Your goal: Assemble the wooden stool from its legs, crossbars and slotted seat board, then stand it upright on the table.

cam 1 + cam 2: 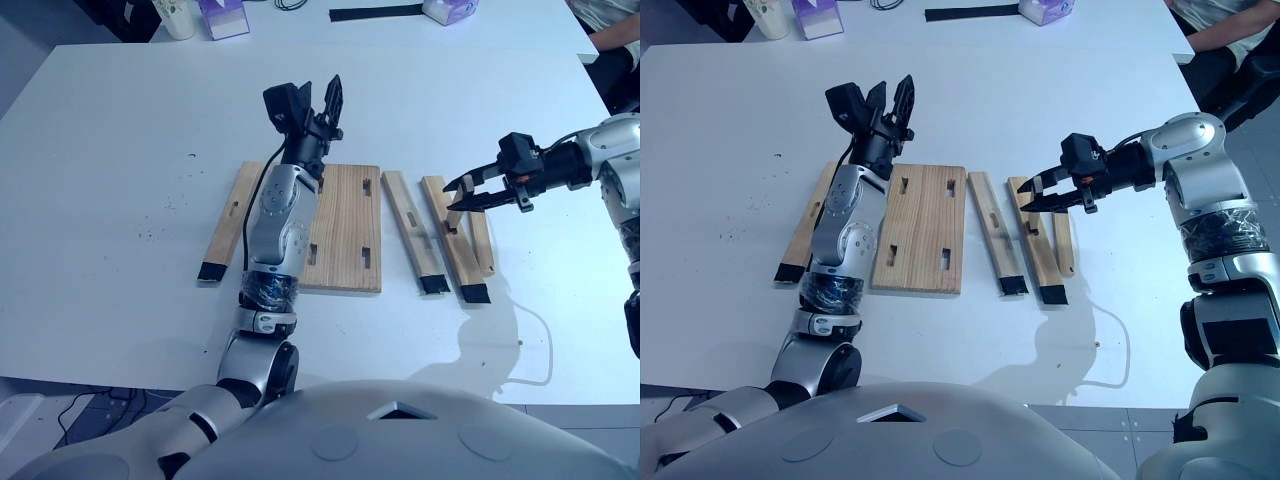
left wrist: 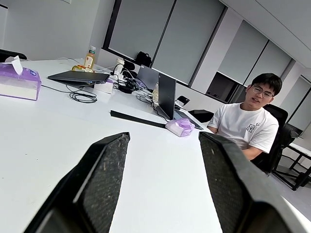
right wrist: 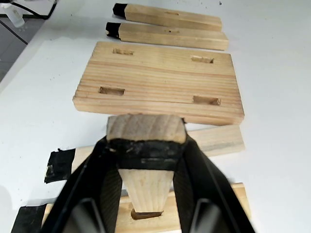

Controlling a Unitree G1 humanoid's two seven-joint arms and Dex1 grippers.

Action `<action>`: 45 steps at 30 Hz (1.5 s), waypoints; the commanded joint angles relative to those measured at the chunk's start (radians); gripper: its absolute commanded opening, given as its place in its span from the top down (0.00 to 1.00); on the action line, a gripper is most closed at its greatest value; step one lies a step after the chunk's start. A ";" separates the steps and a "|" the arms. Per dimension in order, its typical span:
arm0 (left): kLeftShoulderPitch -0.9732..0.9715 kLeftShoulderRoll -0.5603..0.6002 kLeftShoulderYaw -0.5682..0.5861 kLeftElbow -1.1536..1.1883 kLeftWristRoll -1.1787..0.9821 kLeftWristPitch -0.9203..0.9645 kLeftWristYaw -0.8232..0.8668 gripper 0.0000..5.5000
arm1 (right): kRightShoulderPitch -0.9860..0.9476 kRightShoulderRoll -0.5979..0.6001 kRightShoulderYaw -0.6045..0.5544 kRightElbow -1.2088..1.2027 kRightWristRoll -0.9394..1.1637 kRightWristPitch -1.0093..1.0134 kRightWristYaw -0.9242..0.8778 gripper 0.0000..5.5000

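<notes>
The slotted seat board [image 1: 350,235] lies flat at mid-table. One leg [image 1: 228,218] lies to its left; in the right wrist view two black-tipped legs [image 3: 170,28] lie beyond the board. To the board's right lie a leg [image 1: 410,232], a second leg [image 1: 458,250] and a thinner bar [image 1: 484,240]. My right gripper [image 1: 452,197] is shut on a short wooden crossbar [image 3: 146,184] wrapped in black tape, whose lower end sits at a slot in the second leg. My left gripper [image 1: 320,98] stands open, pointing about level toward the table's far side above the board's far left corner, holding nothing.
A purple tissue box [image 1: 222,17], a cup [image 1: 175,15], a black strip [image 1: 375,12] and another tissue box [image 1: 448,10] line the table's far side. A person [image 2: 245,128] sits beyond the far right corner. Bare table lies left of the parts and along the near edge.
</notes>
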 commanded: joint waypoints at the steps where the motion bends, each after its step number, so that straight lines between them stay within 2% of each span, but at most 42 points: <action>1: 0.004 -0.035 -0.004 0.000 0.007 -0.004 -0.003 0.52 | -0.013 -0.026 0.035 0.003 -0.001 -0.012 0.000 0.76; 15: 0.011 -0.037 -0.011 -0.009 0.011 -0.005 -0.007 0.52 | -0.028 -0.054 0.060 -0.007 0.043 0.004 0.000 0.76; 31: 0.003 -0.040 -0.018 0.001 0.016 -0.007 -0.017 0.52 | -0.049 0.023 0.085 0.184 -0.023 -0.123 0.000 0.76; 35: 0.009 -0.045 -0.016 -0.009 0.006 0.000 -0.021 0.52 | 0.002 0.028 0.031 0.268 -0.029 -0.112 -0.001 0.76; 40: 0.025 -0.047 -0.009 -0.032 0.011 -0.003 -0.005 0.52 | 0.110 0.071 -0.095 0.237 0.023 -0.006 -0.057 0.76; 45: 0.031 -0.055 -0.010 -0.040 0.022 -0.016 0.016 0.52 | 0.194 0.093 -0.142 0.174 0.006 0.020 -0.098 0.76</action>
